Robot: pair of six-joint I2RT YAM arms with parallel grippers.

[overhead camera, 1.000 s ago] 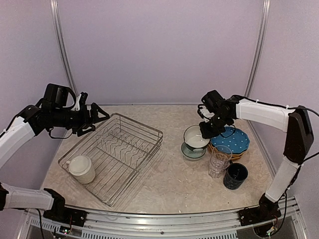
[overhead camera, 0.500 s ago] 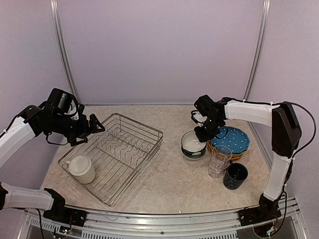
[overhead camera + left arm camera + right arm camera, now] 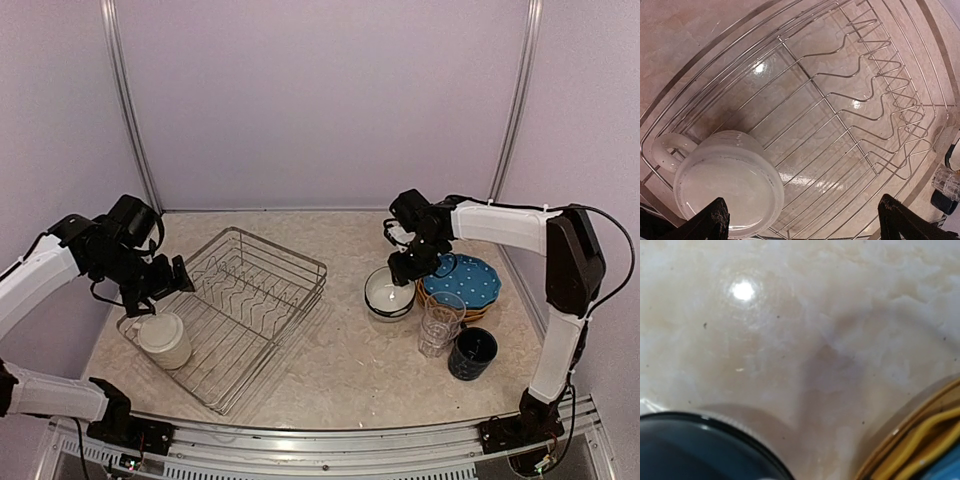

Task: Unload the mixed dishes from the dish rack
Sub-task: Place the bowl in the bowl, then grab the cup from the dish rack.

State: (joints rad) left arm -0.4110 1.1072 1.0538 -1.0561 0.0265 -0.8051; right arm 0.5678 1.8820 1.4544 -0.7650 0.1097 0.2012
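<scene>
On the marbled surface (image 3: 340, 375), the left claw (image 3: 166, 282) hangs wide apart over the cream mug (image 3: 163, 338) in the dish rack (image 3: 290, 256). The right claw (image 3: 401, 268), at the stacked bowls (image 3: 390, 296), is half apart and opening.

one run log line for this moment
left gripper open above cream mug in rack | right gripper at bowls beside plates | glasses, navy mug on table

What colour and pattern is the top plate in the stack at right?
The plate is blue with white dots; top view shows it best.
</scene>
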